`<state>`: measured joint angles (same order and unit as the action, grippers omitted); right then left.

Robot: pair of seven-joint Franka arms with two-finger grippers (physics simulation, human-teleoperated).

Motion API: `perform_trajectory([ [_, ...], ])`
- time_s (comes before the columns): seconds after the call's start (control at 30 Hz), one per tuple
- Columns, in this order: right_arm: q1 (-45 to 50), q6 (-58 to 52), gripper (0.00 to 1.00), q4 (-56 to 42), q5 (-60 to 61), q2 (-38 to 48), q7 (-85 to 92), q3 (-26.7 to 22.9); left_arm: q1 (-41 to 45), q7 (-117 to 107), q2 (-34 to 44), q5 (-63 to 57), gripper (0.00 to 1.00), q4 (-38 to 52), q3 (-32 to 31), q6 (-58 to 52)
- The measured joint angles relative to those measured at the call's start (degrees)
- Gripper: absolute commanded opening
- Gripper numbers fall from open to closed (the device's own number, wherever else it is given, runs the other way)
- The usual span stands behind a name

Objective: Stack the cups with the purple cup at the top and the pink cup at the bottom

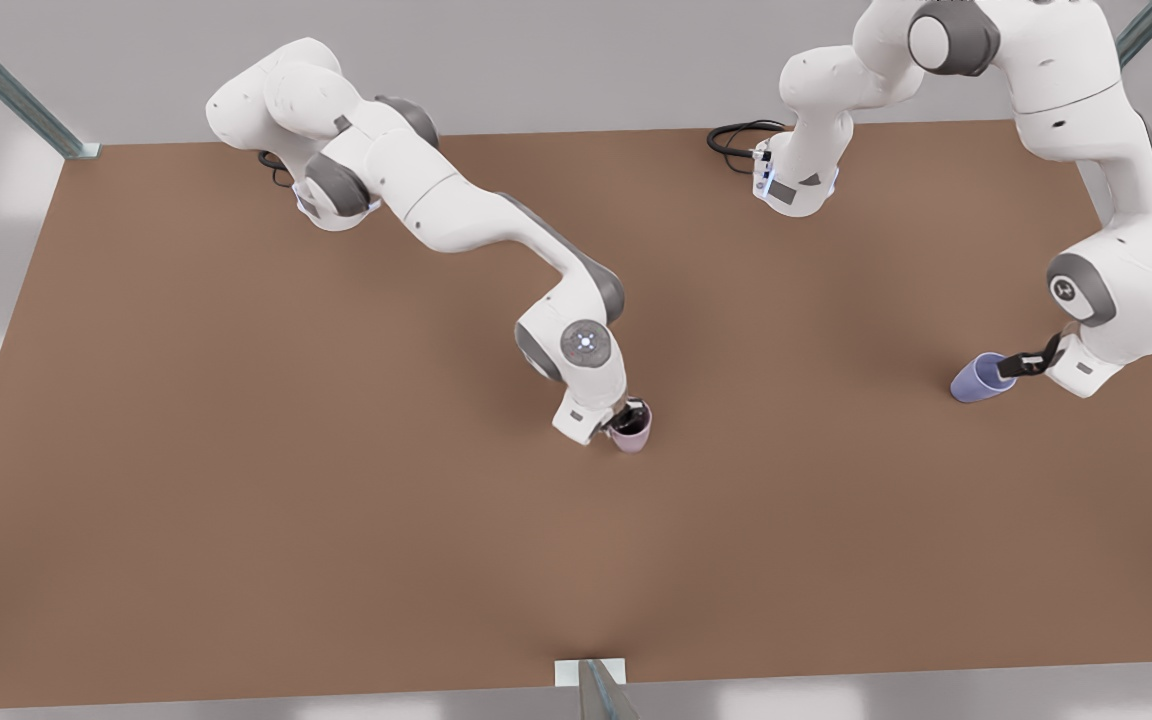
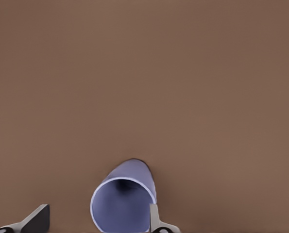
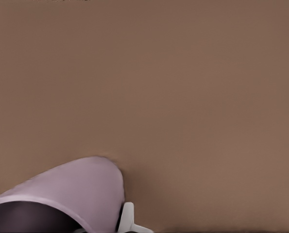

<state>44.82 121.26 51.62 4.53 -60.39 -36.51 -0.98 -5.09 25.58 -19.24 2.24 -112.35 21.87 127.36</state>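
Standing upright near the middle of the brown table (image 1: 236, 480), the pink cup (image 1: 632, 431) has the right gripper (image 1: 626, 417) at its rim, one finger (image 3: 127, 218) outside the wall and the other apparently inside the dark mouth, so the pincer looks pinched on the cup's wall. Well apart from it, toward the front view's right, the purple cup (image 1: 979, 379) is tilted, mouth turned toward the front view's right, and whether it touches the table cannot be told. The left gripper (image 1: 1021, 364) reaches it from the side; in the left wrist view one finger (image 2: 154, 221) lies against the purple cup's (image 2: 124, 200) rim while the other finger (image 2: 35, 221) stands off to the side with bare table between, so the pincer reads as spread rather than pressed on the cup. Both tumblers appear thin-walled, stiff and very light, with matte, smooth tapered sides and no handle. By judgement, such a cup will tip or skid at a slight push and slip downward out of a squeeze on the taper; a pinch across the rim wall, one finger inside and one outside, holds best. The pink cup (image 3: 61, 191) should stand upright and free before the purple one is lowered, base first, into it.
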Motion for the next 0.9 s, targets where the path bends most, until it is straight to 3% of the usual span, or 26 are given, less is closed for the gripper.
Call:
perform_trajectory([
  [0.03,0.05,0.13,0.51,0.02,-0.07,0.0,-1.62,-0.03,-0.17,1.09,-0.34,0.52,1.0,-0.03,0.0,0.53],
  [0.1,0.01,0.55,0.69,0.07,-0.16,-0.08,-4.6,0.03,-0.97,3.11,-1.39,1.22,1.0,-0.07,0.0,1.35],
  [0.33,-0.08,2.22,0.7,0.74,-0.23,-0.55,-12.76,0.1,-2.95,8.7,-3.83,2.07,1.0,-2.05,0.67,2.76],
  [0.4,-0.16,2.51,0.8,0.84,-0.23,-0.14,-14.55,0.06,-3.61,9.93,-4.81,2.21,1.0,-2.49,0.7,2.94],
  [0.5,-0.46,2.76,0.81,1.43,-0.17,1.52,-16.89,0.01,-3.99,11.55,-6.07,2.36,1.0,-2.8,0.71,3.13],
  [0.57,-1.73,2.81,1.0,8.02,-0.18,8.78,-18.22,-0.62,-4.05,12.49,-6.58,2.4,1.0,-2.93,0.7,3.19],
  [0.6,-4.3,2.8,1.0,13.57,-0.24,15.05,-18.46,-0.77,-4.09,12.94,-6.68,2.42,1.0,-3.12,0.72,3.21],
  [0.63,-7.91,2.64,1.0,19.43,-0.34,21.84,-18.17,-0.84,-4.11,13.37,-6.76,2.43,0.94,-3.34,0.71,3.23],
  [0.67,-12.89,1.86,1.0,25.46,-0.48,28.8,-17.25,-0.82,-4.13,13.74,-6.76,2.43,0.64,-3.47,0.74,3.25],
  [0.7,-18.63,-0.31,1.0,29.37,-0.67,33.87,-15.72,-0.97,-4.12,14.07,-6.75,2.47,0.47,-3.53,0.76,3.22],
  [0.8,-40.02,-7.15,1.0,38.89,-1.23,47.7,-8.6,3.23,-4.07,14.75,-6.59,2.32,0.34,-3.6,0.75,3.18],
  [0.9,-49.48,-14.33,1.0,38.17,-2.96,52.6,-0.7,3.9,-4.05,15.26,-6.35,2.89,0.3,-3.46,0.68,3.16],
])
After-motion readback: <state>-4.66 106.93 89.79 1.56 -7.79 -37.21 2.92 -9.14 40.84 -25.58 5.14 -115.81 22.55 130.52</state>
